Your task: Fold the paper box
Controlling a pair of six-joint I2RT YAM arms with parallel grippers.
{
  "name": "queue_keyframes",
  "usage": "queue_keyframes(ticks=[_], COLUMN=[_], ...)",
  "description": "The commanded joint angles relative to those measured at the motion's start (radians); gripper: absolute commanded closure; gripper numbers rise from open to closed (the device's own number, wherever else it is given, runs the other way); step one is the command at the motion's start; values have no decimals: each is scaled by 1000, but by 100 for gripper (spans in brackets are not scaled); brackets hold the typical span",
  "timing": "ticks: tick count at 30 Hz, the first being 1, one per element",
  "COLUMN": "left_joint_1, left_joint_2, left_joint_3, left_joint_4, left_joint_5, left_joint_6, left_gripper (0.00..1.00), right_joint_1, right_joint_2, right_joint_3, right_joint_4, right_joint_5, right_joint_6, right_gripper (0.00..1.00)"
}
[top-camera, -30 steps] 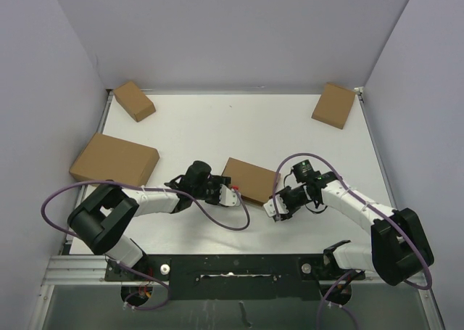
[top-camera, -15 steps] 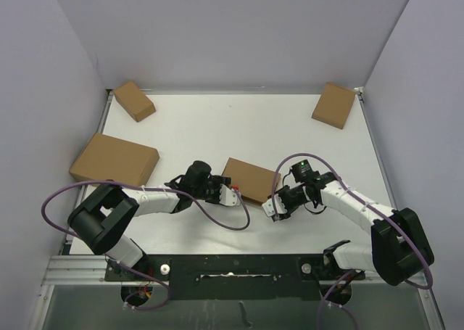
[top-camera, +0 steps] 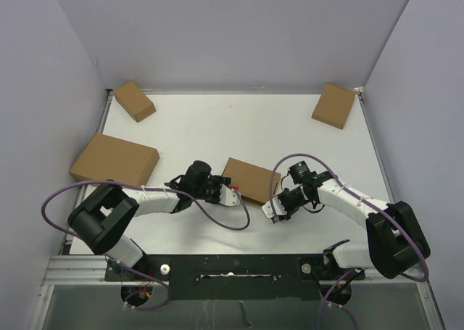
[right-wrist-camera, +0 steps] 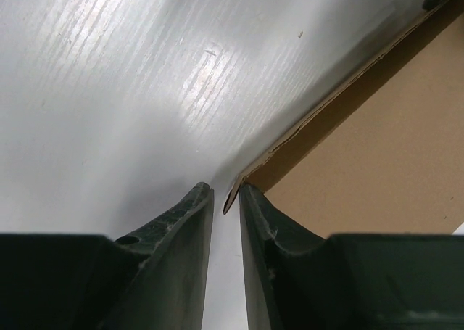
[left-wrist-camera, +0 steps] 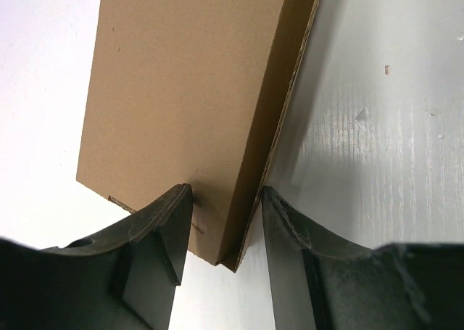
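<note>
Paper box lies flat mid-bench, between the two arms' tips, its long axis running left to right with the right end swung a little nearer. The lid's down, so the inside is hidden. It's plain brown cardboard, shallow, with a clean top and a layered edge along the side wall in the left wrist view. The left jaws straddle the near left corner, one finger on the broad panel, the other against the side, pinching the box. The right jaws are almost pressed together, a thin slit left, with the near right corner's tip at their mouth; can't tell if they've got it. Also out there: small box far left, big box left, tilted box far right
</note>
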Motion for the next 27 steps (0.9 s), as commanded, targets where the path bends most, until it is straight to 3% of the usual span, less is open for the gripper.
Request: queue_keyframes(ticks=[1,9,19,27], left_joint_1=[3,4,0,-3], left_joint_2=[25,25,24,20], left_joint_3=[25,26,31,33], left_joint_4=[10,3,-15,-33], left_joint_5=[29,33,41,53], left_joint_6=[-9,-8,-3,2], left_gripper=[59,59,59,60], right_joint_1=[11,21,67,111], right_joint_2=[11,14,27,31], right_joint_3=[9,5,9,9], right_joint_4=[6,25,73,113], right_joint_5=[8,25,74,114], right_joint_6=[-5,12,55,72], right_gripper=[76,77,94,98])
